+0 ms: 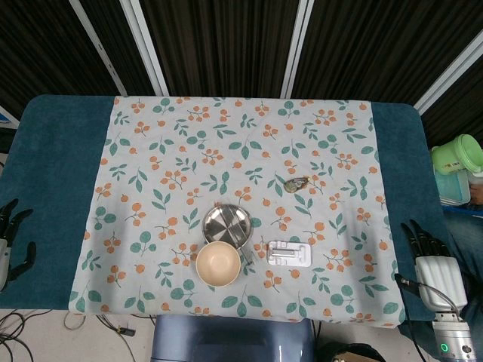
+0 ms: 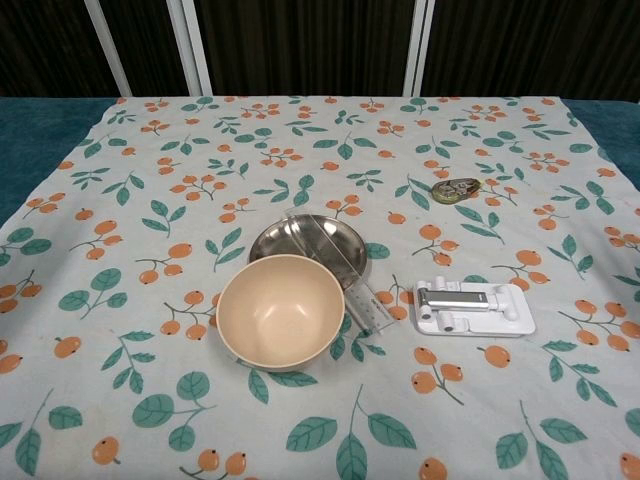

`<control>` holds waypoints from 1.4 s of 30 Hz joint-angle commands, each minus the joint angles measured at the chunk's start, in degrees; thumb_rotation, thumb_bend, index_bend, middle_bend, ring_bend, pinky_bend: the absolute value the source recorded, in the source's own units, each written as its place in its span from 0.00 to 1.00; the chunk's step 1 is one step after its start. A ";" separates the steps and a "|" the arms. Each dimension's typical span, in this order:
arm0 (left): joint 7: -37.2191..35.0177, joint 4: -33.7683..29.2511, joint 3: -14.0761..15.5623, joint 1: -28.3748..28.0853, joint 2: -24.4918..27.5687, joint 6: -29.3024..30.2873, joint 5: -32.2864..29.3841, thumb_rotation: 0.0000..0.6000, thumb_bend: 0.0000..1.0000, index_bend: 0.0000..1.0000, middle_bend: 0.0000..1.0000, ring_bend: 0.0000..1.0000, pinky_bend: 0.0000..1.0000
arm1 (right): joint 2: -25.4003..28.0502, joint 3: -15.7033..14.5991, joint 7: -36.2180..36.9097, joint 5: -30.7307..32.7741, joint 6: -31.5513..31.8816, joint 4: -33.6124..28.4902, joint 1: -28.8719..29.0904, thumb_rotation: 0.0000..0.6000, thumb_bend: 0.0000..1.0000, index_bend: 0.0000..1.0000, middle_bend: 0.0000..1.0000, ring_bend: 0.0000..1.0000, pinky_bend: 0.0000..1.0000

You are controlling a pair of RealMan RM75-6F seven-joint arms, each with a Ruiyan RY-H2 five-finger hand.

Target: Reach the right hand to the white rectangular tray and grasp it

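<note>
The white rectangular tray (image 1: 290, 253) (image 2: 476, 308) lies flat on the floral cloth near the table's front, right of the bowls, with a small silver part on it. My right hand (image 1: 432, 259) rests at the table's right front edge, well right of the tray, fingers apart and holding nothing. My left hand (image 1: 11, 240) sits at the left front edge, far from the tray, fingers spread and empty. Neither hand shows in the chest view.
A beige bowl (image 1: 218, 263) (image 2: 281, 311) stands left of the tray, overlapping a steel dish (image 1: 228, 223) (image 2: 310, 242) with a clear ruler-like strip (image 2: 357, 302). A small dark trinket (image 1: 296, 183) (image 2: 457, 189) lies farther back. Green and blue containers (image 1: 455, 170) stand beyond the right edge.
</note>
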 commanded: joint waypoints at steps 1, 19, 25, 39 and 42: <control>0.18 0.04 0.03 -0.03 -0.07 0.05 0.15 1.00 0.49 0.17 0.03 0.04 0.00 | 0.05 0.08 -0.01 0.01 -0.06 0.02 -0.03 1.00 0.21 0.07 0.07 0.17 0.25; -0.08 -0.16 -0.05 0.17 0.01 -0.01 -0.43 1.00 0.49 0.16 0.03 0.04 0.00 | 1.44 -0.45 2.77 -0.34 -2.84 -0.98 0.27 1.00 0.20 0.06 0.07 0.17 0.25; 0.09 -0.87 -0.37 0.20 0.05 -0.23 -1.31 1.00 0.49 0.16 0.03 0.04 0.00 | 1.72 -0.82 3.91 -0.44 -4.36 -0.89 0.66 1.00 0.20 0.06 0.07 0.17 0.25; -0.23 -1.62 -0.47 0.00 0.40 -0.81 -1.62 1.00 0.49 0.16 0.03 0.04 0.00 | 0.25 0.48 -0.87 6.07 -20.78 -6.04 8.89 1.00 0.18 0.06 0.09 0.16 0.25; -0.34 -1.79 -0.60 -0.10 0.55 -1.01 -1.82 1.00 0.49 0.16 0.03 0.04 0.00 | -0.76 1.16 -3.94 8.70 -23.67 -8.02 10.73 1.00 0.18 0.06 0.09 0.16 0.25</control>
